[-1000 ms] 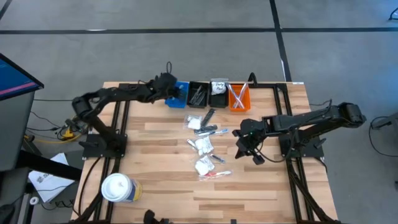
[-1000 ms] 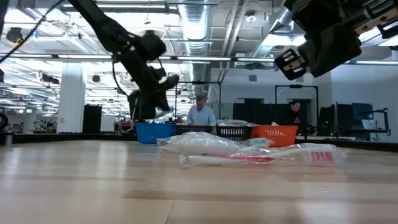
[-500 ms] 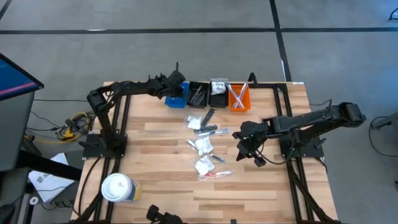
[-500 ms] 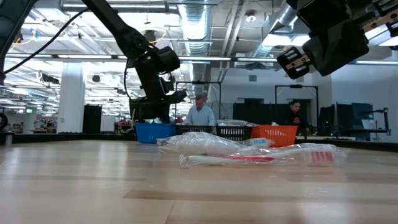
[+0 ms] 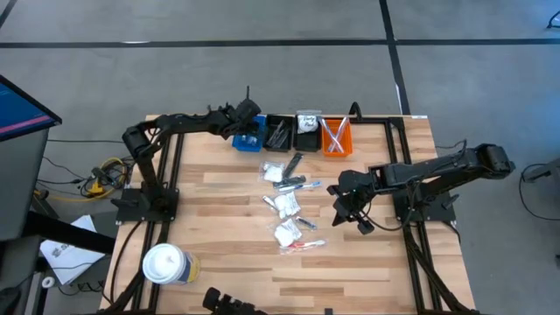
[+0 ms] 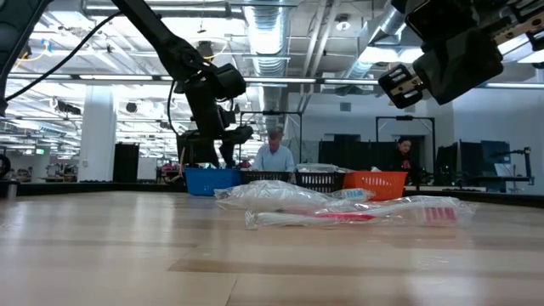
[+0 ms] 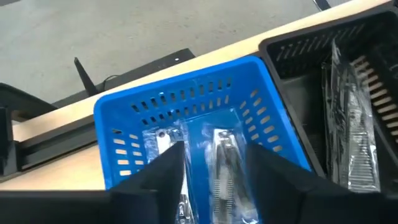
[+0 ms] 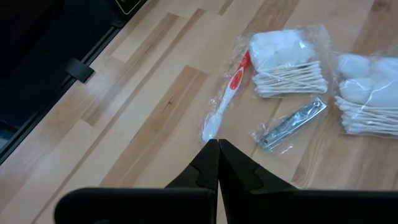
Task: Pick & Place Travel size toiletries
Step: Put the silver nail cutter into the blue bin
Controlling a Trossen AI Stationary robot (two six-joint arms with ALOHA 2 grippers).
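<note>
1. My left gripper hangs over the blue bin at the far left of the bin row, fingers spread apart and empty, because this is where a wrapped item gets dropped.
2. A clear-wrapped nail clipper lies in the bin directly under my parted fingers, beside another like it, so I judge this delivery done.
3. My right gripper hovers above the table, right of the pile, fingers pressed together with nothing between them; it waits.
4. The remaining toiletries lie scattered mid-table: a red toothbrush, cotton-swab packets and one more wrapped clipper, all near my right fingertips.
5. The black bins and orange bin already hold sorted pieces.
</note>
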